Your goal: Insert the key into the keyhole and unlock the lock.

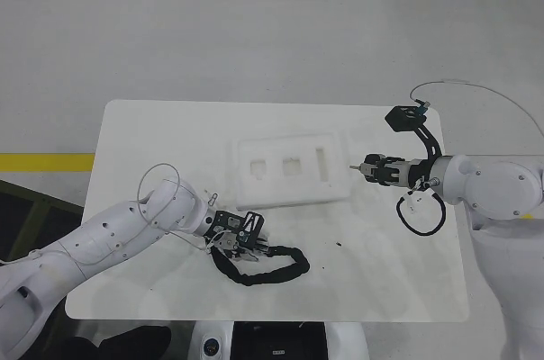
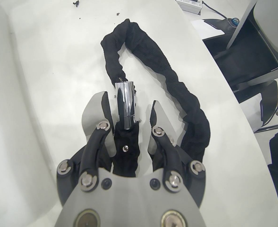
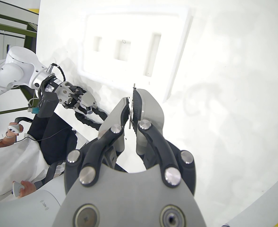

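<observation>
Key is gripped, lock is not yet held, insertion not started.
Nearest, on the robot's side of the foam tray [image 1: 290, 196]: the left end effector [image 2: 129, 100] is released, jaws straddling the chrome cylinder [image 2: 124, 105] of the chain lock [image 2: 157, 57], which lies on the counter [image 1: 389, 270]. Farther out, off the tray's right end: the right end effector [image 3: 132, 95] is clenched on the key [image 3: 130, 116], well apart from the lock. Left to do: clamp cylinder, bring key over, insert, turn. The tray's corner likely sits in the straight path.
</observation>
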Controlling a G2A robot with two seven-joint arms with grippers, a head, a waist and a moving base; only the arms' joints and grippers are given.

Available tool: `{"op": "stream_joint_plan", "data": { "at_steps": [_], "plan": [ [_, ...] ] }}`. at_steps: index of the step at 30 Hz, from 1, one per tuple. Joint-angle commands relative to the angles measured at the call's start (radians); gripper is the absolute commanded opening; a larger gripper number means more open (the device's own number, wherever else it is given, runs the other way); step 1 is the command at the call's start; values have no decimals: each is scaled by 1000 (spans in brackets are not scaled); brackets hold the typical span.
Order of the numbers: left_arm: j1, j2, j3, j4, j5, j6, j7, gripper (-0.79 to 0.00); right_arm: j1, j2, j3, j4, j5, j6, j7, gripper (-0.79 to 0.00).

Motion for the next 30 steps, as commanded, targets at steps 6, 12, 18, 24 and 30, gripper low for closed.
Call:
{"op": "stream_joint_plan", "data": {
  "at_steps": [6, 12, 18, 24, 30],
  "plan": [
    [-1, -5, 0, -2, -20, 0, -30, -776, 0, 0, 0, 0, 0, 0, 0, -785],
    [-3, -10, 0, 4, -57, 0, -33, -785, 0, 0, 0, 0, 0, 0, 0, -785],
    [-12, -3, -11, 24, -83, 0, 123, -785, 0, 0, 0, 0, 0, 0, 0, -785],
    [22, 14, -69, 48, -15, 78, 308, -785, -12, 0, -30, 5, 68, -25, 1, -785],
    [74, 34, -126, 50, 37, 216, 453, -785, 41, -6, -110, 13, 151, 12, 76, -785]
  ]
}}
